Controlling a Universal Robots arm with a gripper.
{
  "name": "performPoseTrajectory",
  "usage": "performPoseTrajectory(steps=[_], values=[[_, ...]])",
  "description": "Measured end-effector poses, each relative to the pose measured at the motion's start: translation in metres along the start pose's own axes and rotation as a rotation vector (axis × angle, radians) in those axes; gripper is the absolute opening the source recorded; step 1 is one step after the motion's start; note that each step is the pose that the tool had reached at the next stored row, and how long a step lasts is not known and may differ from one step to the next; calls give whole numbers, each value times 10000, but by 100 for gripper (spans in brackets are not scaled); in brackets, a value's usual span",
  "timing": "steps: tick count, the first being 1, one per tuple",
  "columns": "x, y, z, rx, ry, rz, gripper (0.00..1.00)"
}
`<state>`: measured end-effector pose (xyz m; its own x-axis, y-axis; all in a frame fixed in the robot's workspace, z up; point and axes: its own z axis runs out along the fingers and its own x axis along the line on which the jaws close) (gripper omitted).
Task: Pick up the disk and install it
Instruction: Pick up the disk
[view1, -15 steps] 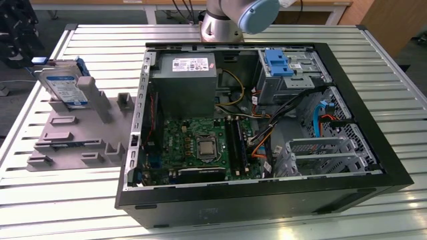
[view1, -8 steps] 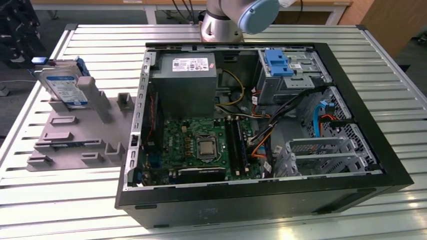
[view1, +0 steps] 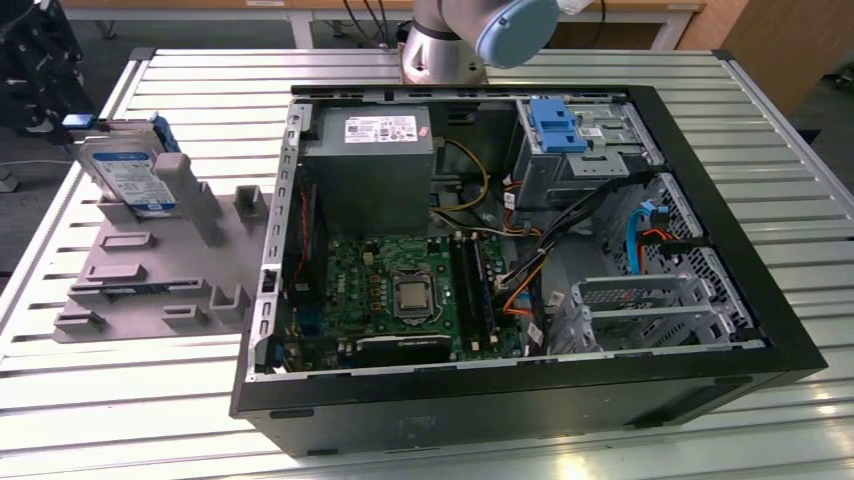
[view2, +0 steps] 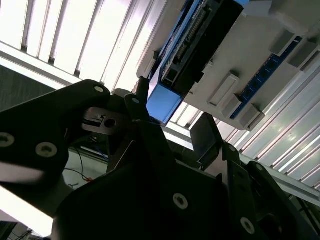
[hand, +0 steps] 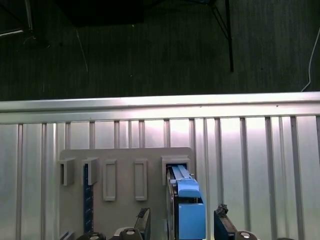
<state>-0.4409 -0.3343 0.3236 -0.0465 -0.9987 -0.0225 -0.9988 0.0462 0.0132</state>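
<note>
**Gripper** (hand: 182, 217) is hanging open over the table. Its two dark fingers (hand: 221, 216) are standing well apart and clasping nothing. In the first wrist view the disk (hand: 186, 200) is showing between the fingertips, apart from both. The disk is standing on edge in a slot of the grey holder (view1: 147, 270). The holder is lying on the slatted metal table (view1: 134, 400) at the exterior view's left, just beside the open computer case (view1: 534, 410). Inside the case, a lone blue bracket (view1: 554, 125) is sitting in a drive bay, near the arm (view1: 454, 40).
</note>
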Motion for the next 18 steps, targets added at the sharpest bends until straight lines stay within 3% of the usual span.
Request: performPoseTrajectory(steps=[18], values=[[-15, 15, 155, -5, -4, -7, 60]])
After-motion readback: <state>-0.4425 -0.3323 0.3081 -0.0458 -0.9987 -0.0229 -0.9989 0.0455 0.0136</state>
